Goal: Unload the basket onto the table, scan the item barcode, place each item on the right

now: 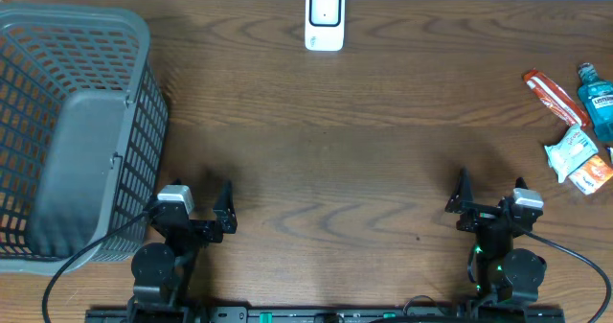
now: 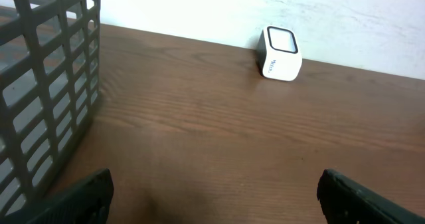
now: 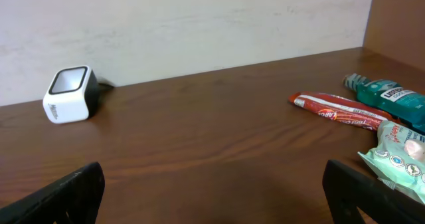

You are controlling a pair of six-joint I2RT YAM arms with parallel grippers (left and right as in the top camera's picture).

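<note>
The white barcode scanner [image 1: 325,18] stands at the table's far edge, window facing up; it also shows as a small white box [image 2: 281,53] in the left wrist view and far left [image 3: 68,94] in the right wrist view. The items lie at the right edge: a red toothpaste tube [image 1: 554,97] [image 3: 339,110], a blue mouthwash bottle [image 1: 598,101] [image 3: 392,98], a pale green packet [image 1: 575,150] [image 3: 398,154] and an orange packet [image 1: 594,174]. My left gripper [image 1: 199,196] [image 2: 214,184] and right gripper [image 1: 491,189] [image 3: 212,177] hover open and empty near the front edge.
A large grey plastic basket [image 1: 144,141] [image 2: 53,84] fills the left side, close to my left gripper. Bare wooden tabletop [image 1: 335,150] stretches between the arms and the scanner. A white wall stands behind the table.
</note>
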